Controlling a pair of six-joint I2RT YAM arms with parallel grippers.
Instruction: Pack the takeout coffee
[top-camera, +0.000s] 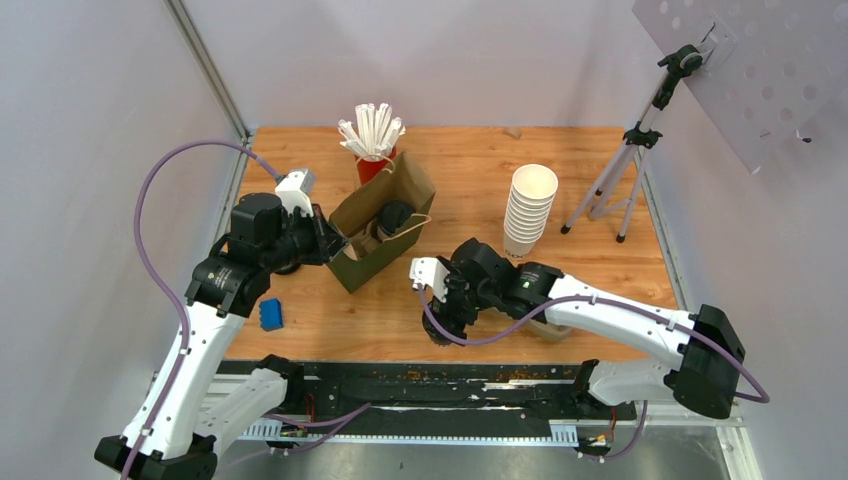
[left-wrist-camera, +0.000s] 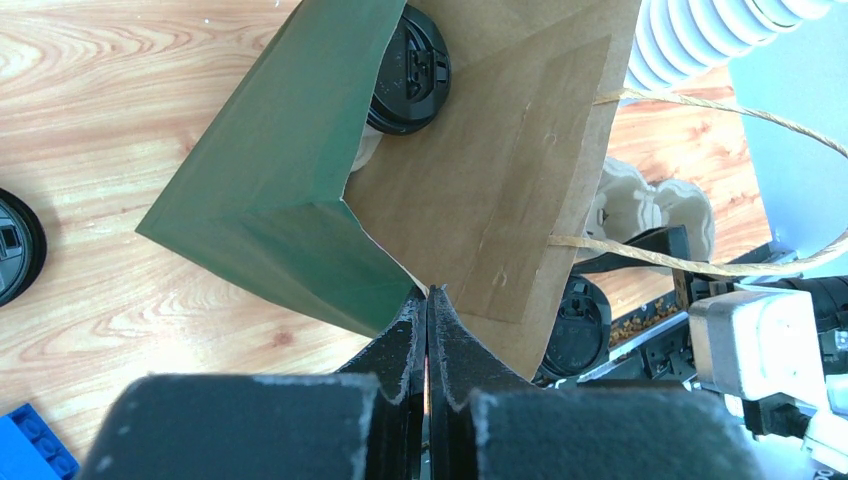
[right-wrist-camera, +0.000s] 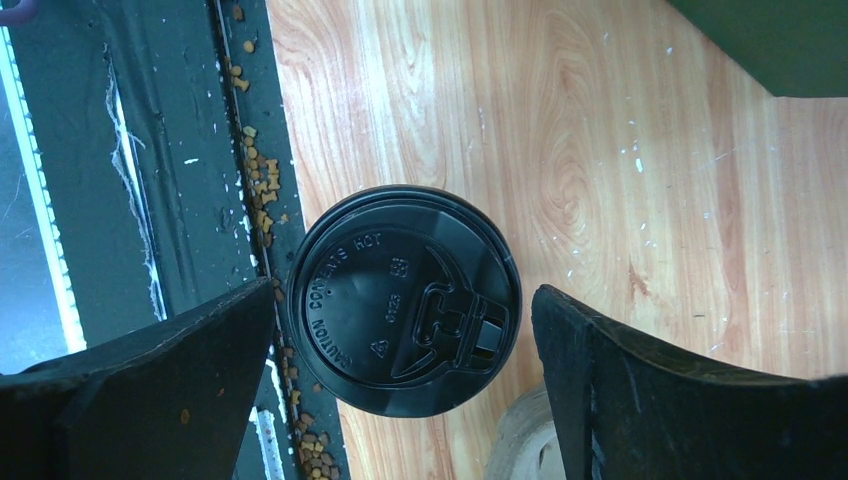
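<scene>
While spread wide, right claw (right-wrist-camera: 405, 300) astride the takeout coffee (right-wrist-camera: 400, 345); left claw (left-wrist-camera: 427, 335) tight on paper bag (left-wrist-camera: 480, 150).

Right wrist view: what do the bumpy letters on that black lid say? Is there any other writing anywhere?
"CAUTION CONTENTS HOT": raised around the black lid.
Small numbers and a triangle sign beside its sip flap: too small to read.
Other lid, inside the paper bag: marks too blurred to read.
No other writing shows.

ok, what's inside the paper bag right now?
One coffee cup, black lid on, shows inside the bag. Most of its body and the bag's bottom are covered by the bag walls.
</scene>
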